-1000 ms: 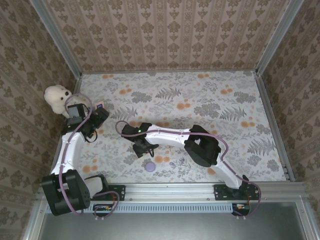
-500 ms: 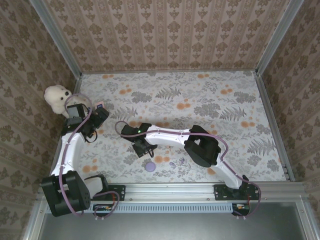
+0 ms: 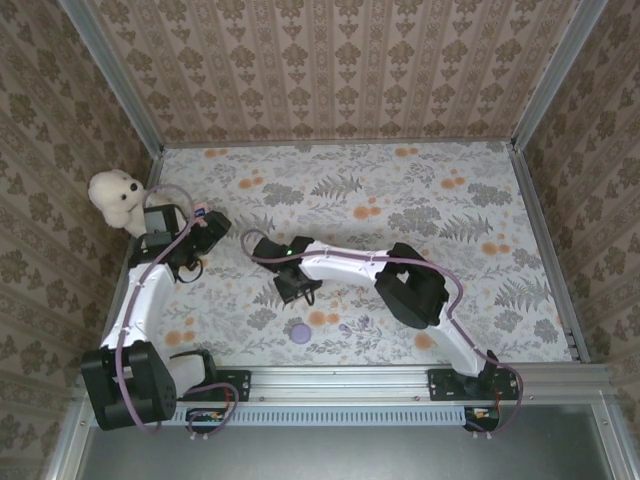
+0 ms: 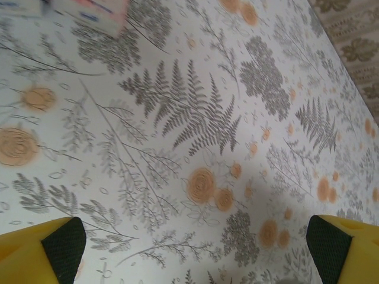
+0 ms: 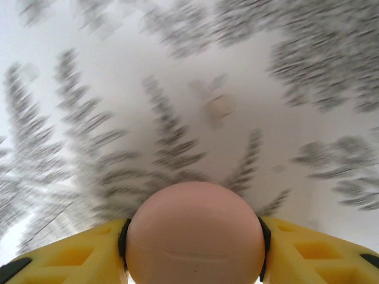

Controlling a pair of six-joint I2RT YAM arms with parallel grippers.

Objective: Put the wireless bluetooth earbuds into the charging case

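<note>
A round, pale pink charging case (image 5: 195, 234) with a thin seam sits clamped between the yellow fingers (image 5: 71, 254) of my right gripper (image 5: 193, 239), held above the floral table. A small pale flower printed on the cloth shows beyond it, blurred. From above, the right gripper (image 3: 295, 289) is left of centre. A purple round disc (image 3: 298, 331) and a tiny lilac piece (image 3: 345, 327) lie near the front. My left gripper (image 4: 195, 251) is open over bare cloth, at the far left (image 3: 205, 227) in the top view.
A white plush toy (image 3: 114, 196) sits at the left wall. A small white and pink box (image 4: 89, 8) lies just beyond the left gripper, also seen from above (image 3: 200, 211). Patterned walls (image 3: 340, 60) enclose the table on three sides.
The right jaws narrowed onto the pink case, and that arm shifted slightly right and away from the front. The left arm swung a little to the right.
</note>
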